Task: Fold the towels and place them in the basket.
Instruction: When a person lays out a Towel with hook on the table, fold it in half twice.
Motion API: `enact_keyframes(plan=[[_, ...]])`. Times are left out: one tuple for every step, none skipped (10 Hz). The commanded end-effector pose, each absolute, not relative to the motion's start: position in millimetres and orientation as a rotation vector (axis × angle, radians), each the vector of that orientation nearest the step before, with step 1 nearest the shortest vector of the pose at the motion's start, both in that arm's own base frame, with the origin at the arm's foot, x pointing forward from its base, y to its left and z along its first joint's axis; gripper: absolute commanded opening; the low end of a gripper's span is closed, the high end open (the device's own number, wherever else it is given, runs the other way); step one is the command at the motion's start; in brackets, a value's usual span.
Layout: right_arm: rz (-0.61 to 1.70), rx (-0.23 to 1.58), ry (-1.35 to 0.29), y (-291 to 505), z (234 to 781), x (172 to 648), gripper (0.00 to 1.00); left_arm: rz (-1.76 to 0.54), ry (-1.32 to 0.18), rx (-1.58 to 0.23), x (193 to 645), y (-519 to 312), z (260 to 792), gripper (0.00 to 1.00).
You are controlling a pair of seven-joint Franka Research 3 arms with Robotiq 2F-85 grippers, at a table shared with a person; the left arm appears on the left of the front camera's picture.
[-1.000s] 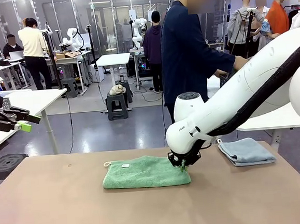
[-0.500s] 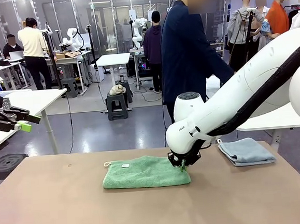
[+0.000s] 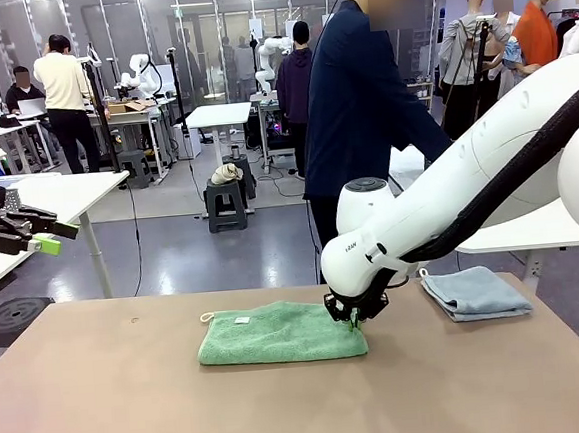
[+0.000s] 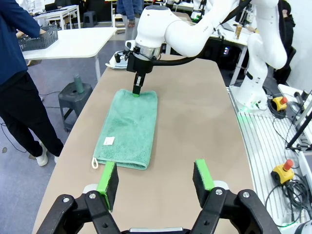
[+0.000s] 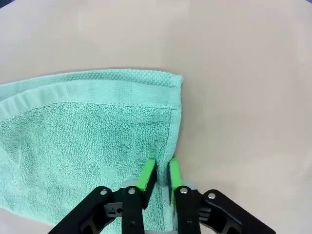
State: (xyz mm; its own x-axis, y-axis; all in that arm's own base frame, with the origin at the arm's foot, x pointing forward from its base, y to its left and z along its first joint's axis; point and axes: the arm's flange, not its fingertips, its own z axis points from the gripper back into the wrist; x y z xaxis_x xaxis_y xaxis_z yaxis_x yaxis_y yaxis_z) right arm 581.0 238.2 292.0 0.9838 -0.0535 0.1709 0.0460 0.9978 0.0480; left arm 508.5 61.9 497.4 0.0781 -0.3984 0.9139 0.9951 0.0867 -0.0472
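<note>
Here the green towel's edge sits between the right gripper's pads.

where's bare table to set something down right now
Free: the near strip of the table in front of the green towel, and the left end beyond its tagged edge. Crowded: the right gripper sits on the towel's right corner, and only a narrow gap separates it from the blue-grey towel.

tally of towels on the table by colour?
green towel: 1
blue-grey towel: 1
total: 2
</note>
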Motion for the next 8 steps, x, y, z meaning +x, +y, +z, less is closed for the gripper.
enact_keyframes(plan=[[-0.038, 0.060, -0.164, 232.3, 286.9, 580.2, 0.28, -1.278, -0.895, -0.884, 507.8, 61.4, 498.0, 0.79], [-0.039, 0.060, -0.166, 232.2, 287.3, 580.1, 0.28, -1.278, -0.895, -0.884, 507.8, 61.4, 498.0, 0.79], [-0.040, 0.064, -0.168, 231.7, 288.3, 579.6, 0.28, -1.278, -0.895, -0.884, 507.8, 61.4, 498.0, 0.79], [-0.040, 0.068, -0.165, 231.2, 288.7, 579.4, 0.12, -1.278, -0.895, -0.884, 507.8, 61.4, 498.0, 0.79], [-0.043, 0.066, -0.167, 231.0, 288.3, 579.3, 0.10, -1.278, -0.895, -0.884, 507.8, 61.4, 498.0, 0.79], [-0.044, 0.065, -0.165, 230.9, 287.9, 579.4, 0.10, -1.278, -0.895, -0.884, 507.8, 61.4, 498.0, 0.79], [-0.046, 0.063, -0.163, 231.0, 287.8, 579.7, 0.10, -1.278, -0.895, -0.884, 507.8, 61.4, 498.0, 0.79], [-0.046, 0.062, -0.163, 231.2, 287.5, 579.8, 0.10, -1.278, -0.895, -0.884, 507.8, 61.4, 498.0, 0.79]])
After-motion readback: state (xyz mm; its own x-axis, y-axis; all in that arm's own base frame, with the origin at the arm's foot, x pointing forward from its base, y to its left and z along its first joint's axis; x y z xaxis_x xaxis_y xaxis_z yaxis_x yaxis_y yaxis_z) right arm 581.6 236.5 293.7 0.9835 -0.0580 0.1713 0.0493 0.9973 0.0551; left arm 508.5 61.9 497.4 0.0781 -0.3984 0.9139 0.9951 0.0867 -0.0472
